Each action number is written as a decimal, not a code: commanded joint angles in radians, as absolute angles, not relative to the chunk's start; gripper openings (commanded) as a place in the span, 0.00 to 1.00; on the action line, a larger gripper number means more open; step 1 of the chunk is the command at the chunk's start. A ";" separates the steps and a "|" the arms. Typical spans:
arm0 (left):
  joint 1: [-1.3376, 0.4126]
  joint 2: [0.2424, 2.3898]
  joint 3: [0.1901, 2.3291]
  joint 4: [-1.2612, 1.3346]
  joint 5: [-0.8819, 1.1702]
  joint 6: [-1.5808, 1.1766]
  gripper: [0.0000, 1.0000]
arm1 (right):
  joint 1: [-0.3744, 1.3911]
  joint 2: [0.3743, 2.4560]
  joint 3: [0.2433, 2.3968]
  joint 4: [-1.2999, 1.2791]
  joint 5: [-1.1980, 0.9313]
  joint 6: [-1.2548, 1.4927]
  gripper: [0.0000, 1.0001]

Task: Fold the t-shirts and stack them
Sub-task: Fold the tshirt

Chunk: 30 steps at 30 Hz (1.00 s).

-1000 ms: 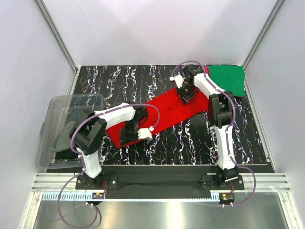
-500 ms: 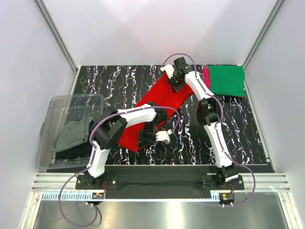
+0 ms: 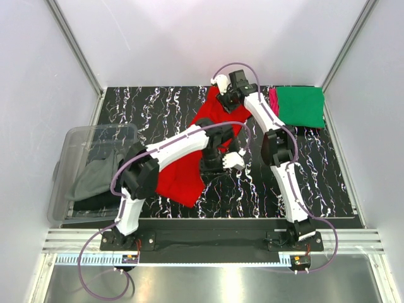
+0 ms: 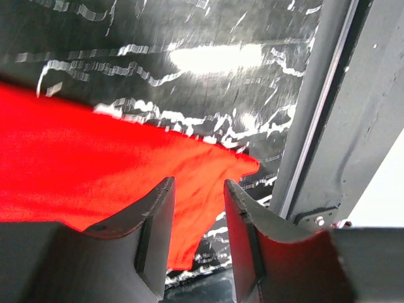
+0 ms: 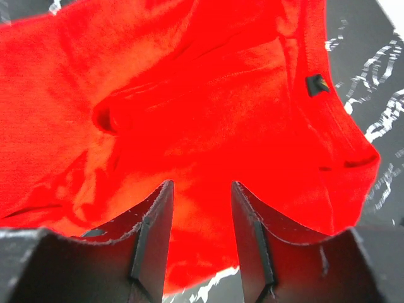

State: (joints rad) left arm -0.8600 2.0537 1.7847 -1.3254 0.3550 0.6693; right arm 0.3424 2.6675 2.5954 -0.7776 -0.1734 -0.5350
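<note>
A bright red t-shirt [image 3: 189, 167] lies in a long folded strip, slanting from the back centre of the table toward the front. My left gripper [image 3: 212, 166] hovers over its near right edge. In the left wrist view the jaws [image 4: 196, 189] stand apart, with a corner of the red t-shirt [image 4: 126, 164] lying loose below them. At the strip's far end, my right gripper [image 3: 226, 101] is open just above the red t-shirt [image 5: 202, 107], gripping nothing [image 5: 201, 189]. A green t-shirt [image 3: 302, 106] folded square lies at the back right on a pink one [image 3: 273, 98].
A clear plastic bin [image 3: 76, 142] holding grey cloth [image 3: 95, 180] stands at the left edge. The black marbled table [image 3: 315, 177] is walled by white panels. A metal frame rail [image 4: 328, 126] runs close beside the left gripper's view.
Both arms swung the red t-shirt round from a flat slant to a steeper one. The left gripper moved right and let go; the right gripper moved left and opened wider.
</note>
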 commanded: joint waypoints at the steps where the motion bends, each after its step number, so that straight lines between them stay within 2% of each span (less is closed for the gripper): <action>1: -0.815 2.040 1.743 -1.462 0.330 0.670 0.39 | 0.333 2.488 2.537 -0.727 -0.189 -0.451 0.49; 3: -0.785 2.043 1.665 -1.418 0.305 0.663 0.35 | 0.328 2.445 2.459 -0.729 -0.201 -0.430 0.49; 8: -0.739 2.042 1.536 -1.267 0.235 0.676 0.33 | 0.307 2.385 2.294 -0.736 -0.270 -0.341 0.48; 14: -0.719 2.082 1.457 -1.209 0.242 0.680 0.33 | 0.298 2.407 2.224 -0.744 -0.310 -0.298 0.48; 23: -0.771 2.148 1.456 -1.164 0.298 0.623 0.33 | 0.296 2.525 2.342 -0.771 -0.336 -0.284 0.48; 30: -0.860 2.206 1.555 -1.169 0.334 0.574 0.33 | 0.302 2.638 2.485 -0.787 -0.367 -0.270 0.48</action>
